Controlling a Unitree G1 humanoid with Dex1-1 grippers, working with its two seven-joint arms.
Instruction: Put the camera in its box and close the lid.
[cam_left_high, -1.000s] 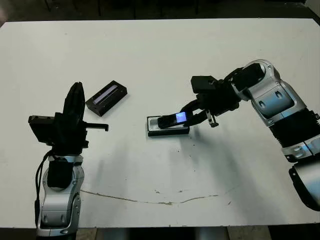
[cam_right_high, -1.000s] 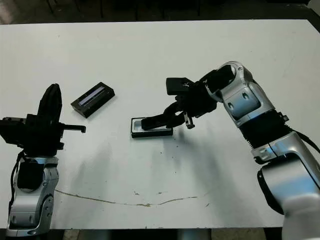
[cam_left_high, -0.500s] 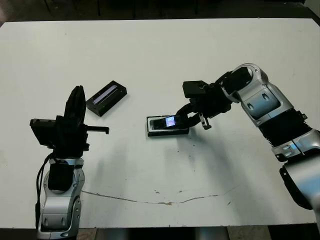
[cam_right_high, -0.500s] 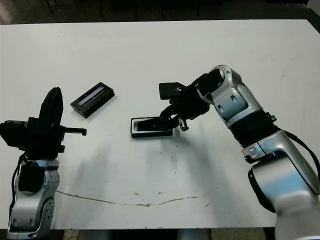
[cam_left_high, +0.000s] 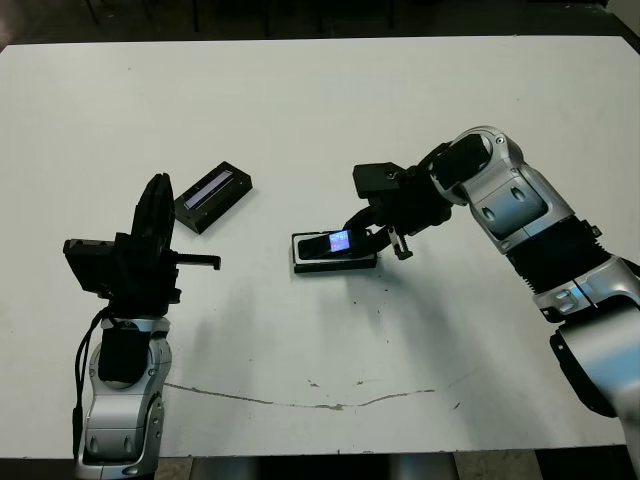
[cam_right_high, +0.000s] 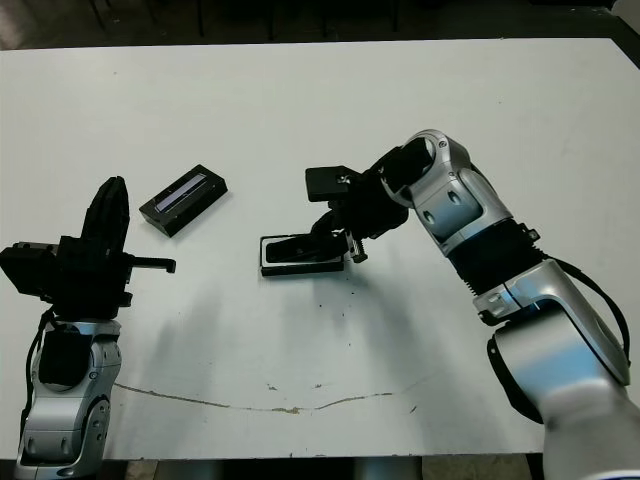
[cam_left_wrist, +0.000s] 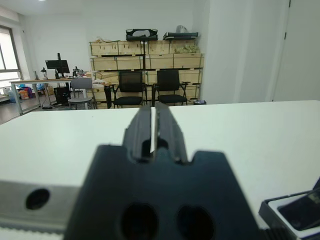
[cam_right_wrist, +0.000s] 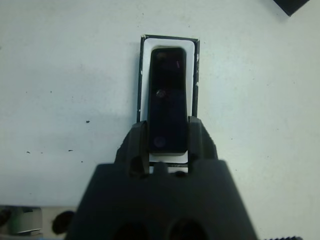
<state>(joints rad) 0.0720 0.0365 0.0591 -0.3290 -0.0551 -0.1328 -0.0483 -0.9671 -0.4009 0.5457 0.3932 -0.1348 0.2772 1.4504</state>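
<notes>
The camera (cam_left_high: 333, 243), a flat black bar with a lit bluish screen, lies almost level in the white-lined box (cam_left_high: 301, 263) at the table's middle. My right gripper (cam_left_high: 367, 232) is shut on the camera's right end. In the right wrist view, a finger (cam_right_wrist: 134, 145) presses each side of the camera (cam_right_wrist: 167, 95) over the box (cam_right_wrist: 145, 75). The lid (cam_left_high: 213, 196), black with a pale strip facing up, lies apart to the box's left. My left gripper (cam_left_wrist: 152, 120) is shut on nothing, held about level above the table's left side, well away from the lid.
The white table (cam_left_high: 400, 100) has a thin brown crack line (cam_left_high: 300, 400) near its front edge. Chairs (cam_left_wrist: 130, 87) and shelves of boxes (cam_left_wrist: 145, 50) stand beyond the table in the left wrist view.
My right gripper has moved left and lower, bringing the camera from a tilt down to nearly flat in the box. The left arm has barely moved.
</notes>
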